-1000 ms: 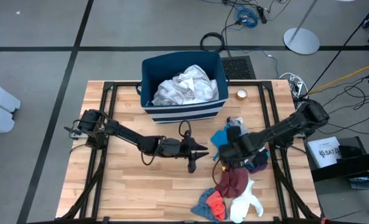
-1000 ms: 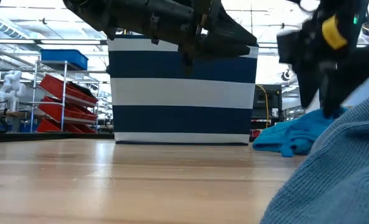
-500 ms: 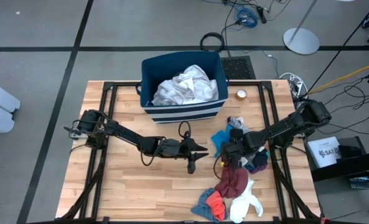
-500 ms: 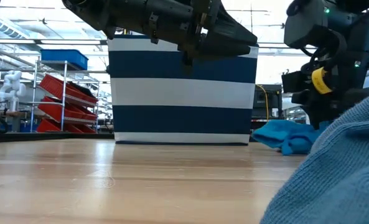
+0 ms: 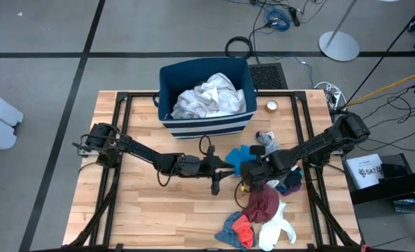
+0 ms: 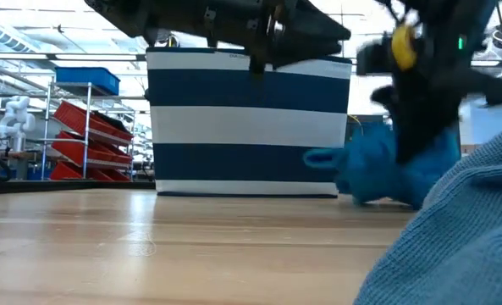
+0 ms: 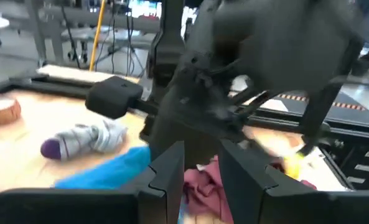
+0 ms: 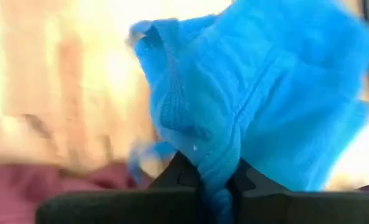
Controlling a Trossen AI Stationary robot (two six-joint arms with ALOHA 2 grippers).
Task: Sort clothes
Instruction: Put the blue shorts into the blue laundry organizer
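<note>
Right gripper [image 5: 245, 170], right of frame centre, pinches the bright blue garment [image 5: 239, 156] between closed fingers. Left gripper [image 5: 224, 170], at centre, hovers part-open and empty before the navy striped bin [image 5: 166, 78].

Teal garment [image 8: 259, 106] pinched in right claw [image 8: 216, 186]

a grey floor [image 5: 46, 42] crossed by dark lines [image 5: 95, 24] surrounds the wooden table [image 5: 158, 210], which has a black frame [image 5: 116, 112] on top. beyond the table's far edge lie a coiled black cable [image 5: 238, 46], a blue cable bundle [image 5: 278, 17] and a round white stand base [image 5: 339, 46]. a yellow cable [image 5: 392, 85] runs in from the right, near a white labelled box [image 5: 367, 170]. across the table, the room shows metal shelving [image 6: 81, 127] with red bins [image 6: 94, 127] and a blue bin [image 6: 85, 79], a small white robot figure [image 6: 13, 114], and bright ceiling light [image 6: 30, 34].
</note>
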